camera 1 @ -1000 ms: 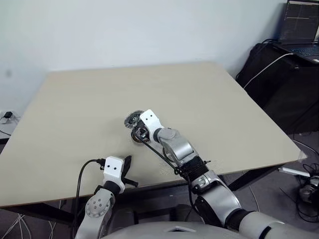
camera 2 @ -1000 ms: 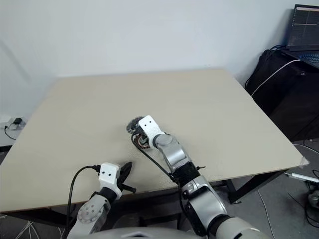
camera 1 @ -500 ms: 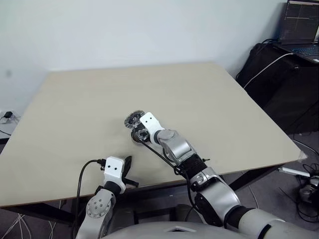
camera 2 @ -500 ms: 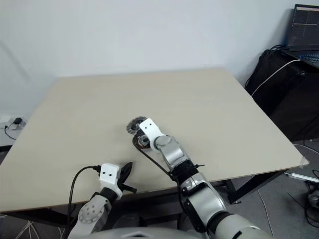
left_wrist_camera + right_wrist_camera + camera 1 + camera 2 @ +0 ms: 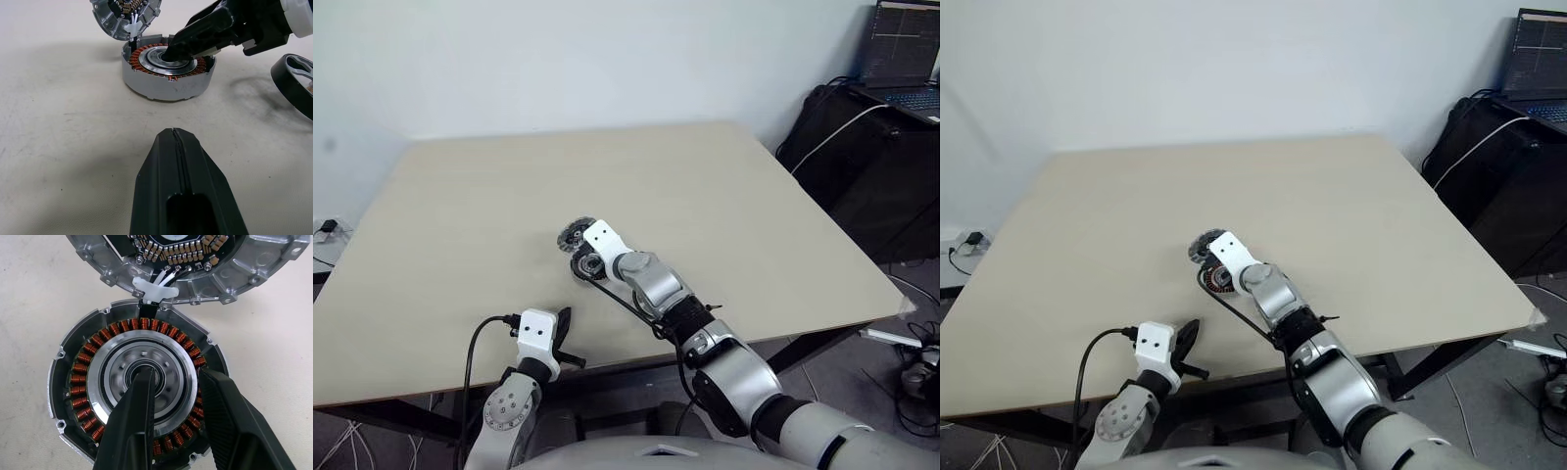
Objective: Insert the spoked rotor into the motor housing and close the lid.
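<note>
One motor housing (image 5: 165, 73), one lid (image 5: 124, 14), one spoked rotor (image 5: 296, 81).

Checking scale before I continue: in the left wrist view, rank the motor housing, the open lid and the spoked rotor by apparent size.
1. motor housing, whole and largest.
2. lid and spoked rotor: both cut off by the frame edge, so unranked.

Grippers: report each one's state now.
Left gripper: closed, empty.
Right gripper: fingers apart, tips inside the motor housing.
</note>
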Available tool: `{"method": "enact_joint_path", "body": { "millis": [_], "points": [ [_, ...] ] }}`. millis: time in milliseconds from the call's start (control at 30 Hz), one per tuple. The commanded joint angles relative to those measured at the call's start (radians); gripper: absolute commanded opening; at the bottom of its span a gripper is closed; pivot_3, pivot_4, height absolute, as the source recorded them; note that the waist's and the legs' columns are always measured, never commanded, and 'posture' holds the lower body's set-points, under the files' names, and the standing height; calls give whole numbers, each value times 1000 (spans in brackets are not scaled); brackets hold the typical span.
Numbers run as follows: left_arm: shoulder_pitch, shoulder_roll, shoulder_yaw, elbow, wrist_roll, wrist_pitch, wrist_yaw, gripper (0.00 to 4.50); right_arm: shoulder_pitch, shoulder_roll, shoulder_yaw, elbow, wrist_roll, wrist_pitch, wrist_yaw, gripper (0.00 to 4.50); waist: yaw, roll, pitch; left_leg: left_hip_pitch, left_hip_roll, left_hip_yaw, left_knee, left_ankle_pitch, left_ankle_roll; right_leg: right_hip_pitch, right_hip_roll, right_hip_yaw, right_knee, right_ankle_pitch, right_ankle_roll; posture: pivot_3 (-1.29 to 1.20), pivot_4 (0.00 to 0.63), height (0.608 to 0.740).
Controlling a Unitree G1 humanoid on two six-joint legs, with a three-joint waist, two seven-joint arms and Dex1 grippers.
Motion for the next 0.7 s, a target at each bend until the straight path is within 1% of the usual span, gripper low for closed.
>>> {"method": "enact_joint_path", "body": {
  "millis": [33, 367, 633, 700],
  "points": [
    [-5, -8, -7, -50, -4, -10, 5, 0, -40, 9, 4, 24, -14, 6, 0, 1513, 0, 0, 0, 0, 0, 0, 0, 0, 0, 0, 0, 0, 0, 0, 0, 0, 0, 740],
    [-9, -14, -4, -40, -5, -16, 10, 0, -66, -2, 55, 42, -29, 48, 73, 1513, 0, 0, 0, 0, 0, 0, 0, 0, 0, 0, 0, 0, 0, 0, 0, 0, 0, 740],
    [-11, -20, -6, -38, -2, -17, 13, 0, -74, 0, 58, 49, -32, 61, 98, 1513, 0, 0, 0, 0, 0, 0, -1, 0, 0, 0, 0, 0, 0, 0, -1, 0, 0, 740],
    [-8, -20, -7, -41, -2, -17, 13, 0, -73, 3, 52, 48, -30, 66, 97, 1111, 0, 0, 0, 0, 0, 0, -1, 0, 0, 0, 0, 0, 0, 0, -1, 0, 0, 740]
  ]
}}
